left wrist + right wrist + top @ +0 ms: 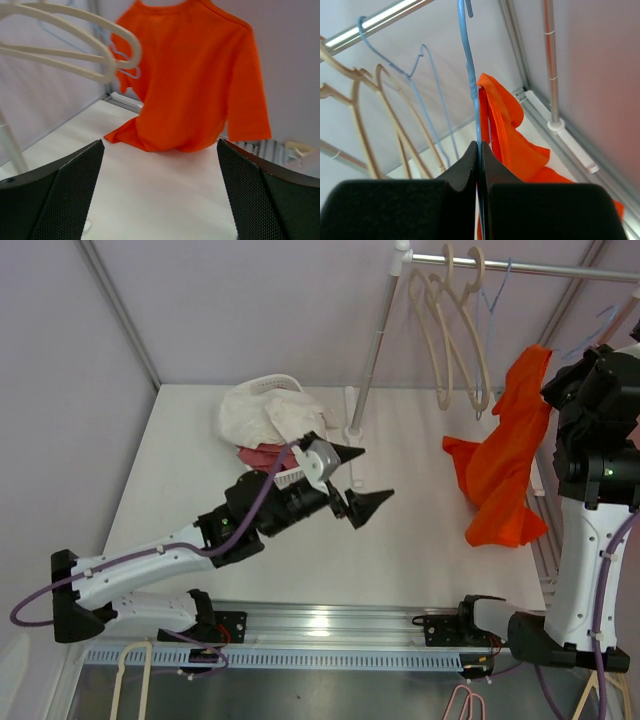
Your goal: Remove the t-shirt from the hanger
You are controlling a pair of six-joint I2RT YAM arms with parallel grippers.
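While our right jaws are pressed together on the arm of the blue hanger (469, 75), pinching it to keep it steady, the orange t-shirt (505, 465) hangs from it with its hem pooled on the worktop (420, 540). Our left jaws stand spread wide, facing the shirt from mid-worktop, probably ready to pull it free.

The t-shirt (505, 470) hangs on the hanger (468, 65) at the right side of the worktop (420, 550), lower edge on the surface. The right tool (480, 147) clamps the hanger's arm beside it. Empty hangers (75, 17) hang left of it on the rail (530, 268). Clothes heap (265, 415) lies rear left. The left tool (372, 475) stands mid-worktop, apart.
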